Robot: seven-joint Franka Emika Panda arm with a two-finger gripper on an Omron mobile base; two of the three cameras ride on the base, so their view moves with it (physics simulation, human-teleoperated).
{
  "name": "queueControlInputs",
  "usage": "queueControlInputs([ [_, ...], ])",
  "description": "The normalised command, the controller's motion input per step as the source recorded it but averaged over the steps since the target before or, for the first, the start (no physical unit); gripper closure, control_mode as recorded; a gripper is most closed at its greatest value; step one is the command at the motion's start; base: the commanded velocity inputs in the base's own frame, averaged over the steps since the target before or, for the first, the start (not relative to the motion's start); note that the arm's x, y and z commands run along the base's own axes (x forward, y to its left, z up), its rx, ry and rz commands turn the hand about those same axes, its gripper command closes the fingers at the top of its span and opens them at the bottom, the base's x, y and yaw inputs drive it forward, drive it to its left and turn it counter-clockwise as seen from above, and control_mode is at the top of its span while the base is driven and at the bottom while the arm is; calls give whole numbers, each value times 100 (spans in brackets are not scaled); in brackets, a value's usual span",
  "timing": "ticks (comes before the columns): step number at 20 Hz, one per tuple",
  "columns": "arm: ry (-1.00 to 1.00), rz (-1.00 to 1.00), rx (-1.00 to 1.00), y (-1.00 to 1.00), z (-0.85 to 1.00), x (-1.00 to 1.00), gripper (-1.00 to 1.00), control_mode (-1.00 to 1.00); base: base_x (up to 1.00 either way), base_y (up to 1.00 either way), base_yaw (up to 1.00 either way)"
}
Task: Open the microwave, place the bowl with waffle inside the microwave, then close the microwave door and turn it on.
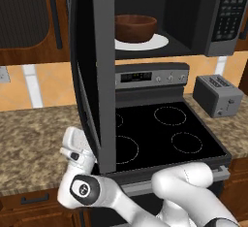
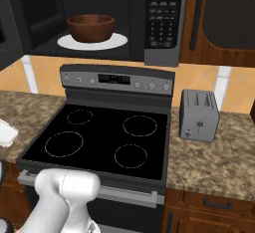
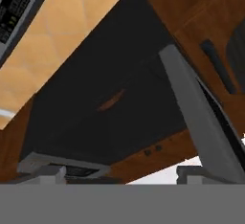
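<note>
The microwave [image 1: 193, 12] hangs above the stove with its door [image 1: 97, 75] swung wide open toward me on the left. Inside, the reddish-brown bowl [image 1: 135, 28] stands on the white turntable plate [image 1: 157, 42]; the right base view also has the bowl [image 2: 90, 28] and the keypad [image 2: 164, 15]. The waffle is hidden behind the bowl's wall. My white hand [image 1: 75, 146] sits low at the counter, left of and behind the door's lower edge. In the hand view my gripper [image 3: 117, 174] is open, fingertips wide apart, with the door's grey edge [image 3: 191, 113] just above the right fingertip [image 3: 191, 173].
A black stove [image 2: 104, 137] with several burner rings lies under the microwave. A small grey toaster [image 2: 199, 115] stands on the granite counter [image 2: 209, 162] to its right. Wooden cabinets [image 2: 219, 18] flank the microwave.
</note>
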Motion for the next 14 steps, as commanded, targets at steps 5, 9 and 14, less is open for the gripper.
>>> queueControlInputs([
  [5, -18, -20, -36, 87, 37, -7, 100, -100, 0, 0, 0],
  [9, -15, -23, -37, 86, 37, -4, 100, -100, 0, 0, 0],
  [14, -15, -25, -24, 71, 19, 0, 100, -100, 0, 0, 0],
])
